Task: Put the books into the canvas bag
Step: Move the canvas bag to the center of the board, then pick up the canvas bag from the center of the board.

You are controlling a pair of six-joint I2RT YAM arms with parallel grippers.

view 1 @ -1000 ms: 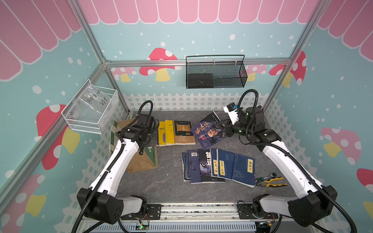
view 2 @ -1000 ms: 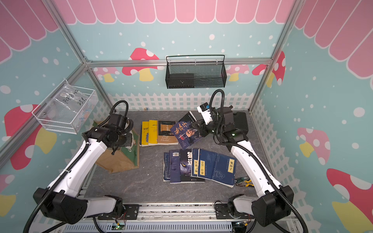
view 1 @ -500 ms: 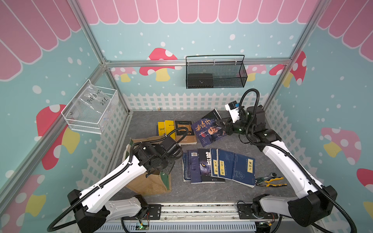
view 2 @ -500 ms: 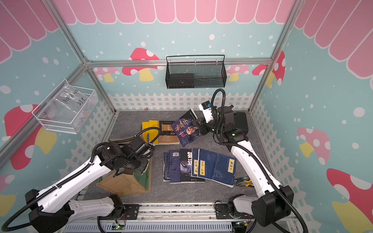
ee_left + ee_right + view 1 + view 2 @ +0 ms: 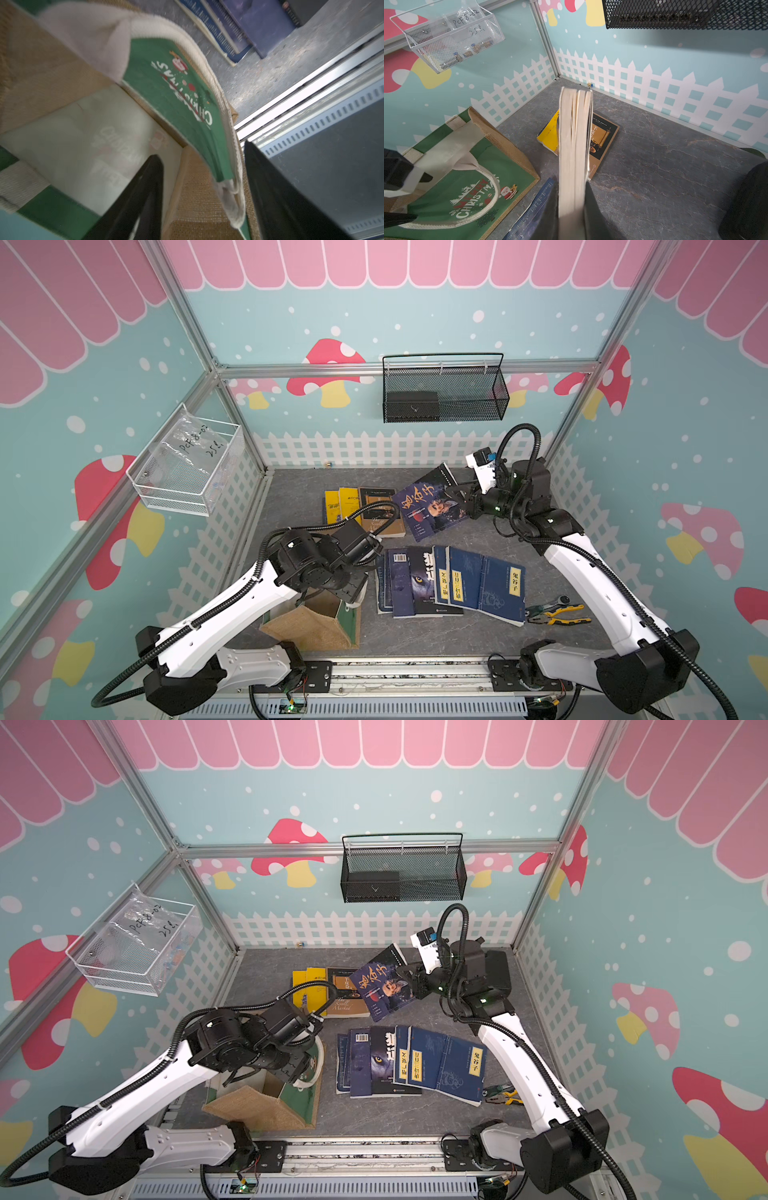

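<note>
The canvas bag (image 5: 311, 626) (image 5: 257, 1106) stands upright at the table's front left, mouth up. My left gripper (image 5: 201, 151) hangs over it, open, its black fingers (image 5: 145, 187) either side of the bag's green "Christmas" wall (image 5: 176, 93). My right gripper (image 5: 467, 506) (image 5: 572, 187) is shut on a navy portrait-cover book (image 5: 432, 506) (image 5: 574, 135), held on edge in the air at the back right. Several navy books (image 5: 482, 580) and a wolf-eye book (image 5: 419, 578) lie overlapped mid-table. Two yellow books (image 5: 338, 506) and a dark brown one (image 5: 380, 512) lie behind.
Yellow-handled pliers (image 5: 557, 612) lie at the front right beside the right arm. A black mesh basket (image 5: 444, 389) hangs on the back wall and a white wire basket (image 5: 187, 466) on the left wall. White picket-fence walls enclose the table.
My left arm carried the bag from the back left to the front left, stood it upright, and its jaws have since opened. The right arm has held still with its book.
</note>
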